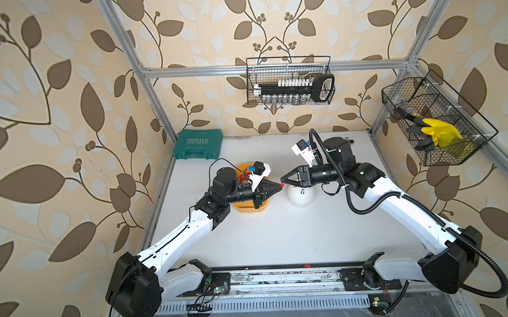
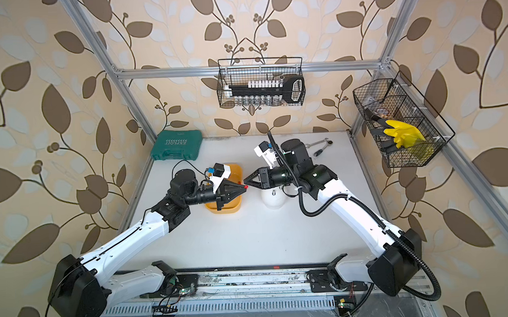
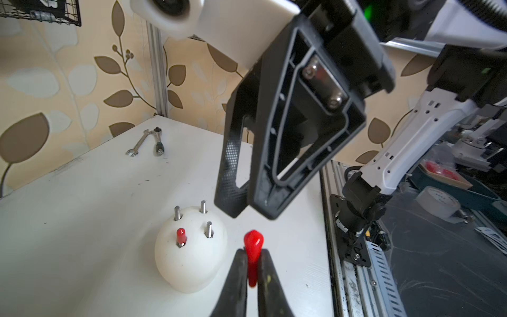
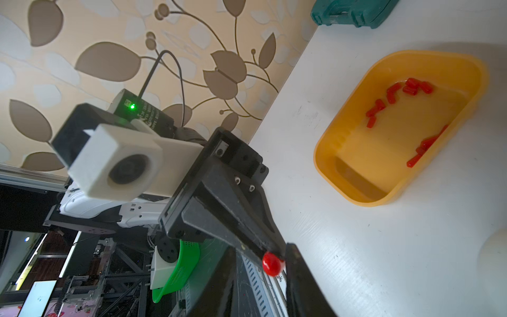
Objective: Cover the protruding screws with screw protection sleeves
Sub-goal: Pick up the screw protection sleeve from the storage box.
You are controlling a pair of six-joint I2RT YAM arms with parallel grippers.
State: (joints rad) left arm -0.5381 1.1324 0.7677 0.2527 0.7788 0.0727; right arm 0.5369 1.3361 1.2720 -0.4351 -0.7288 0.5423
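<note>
Left wrist view: left gripper (image 3: 253,254) is pinching a red sleeve (image 3: 253,241), right gripper (image 3: 251,212) is hovering spread beside it.

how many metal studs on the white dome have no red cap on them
3. On the white rounded dome, two bare grey metal studs stand on the side nearer the wrenches; the third stands beside the stud wearing a red plastic cap. None looks hidden.
</note>
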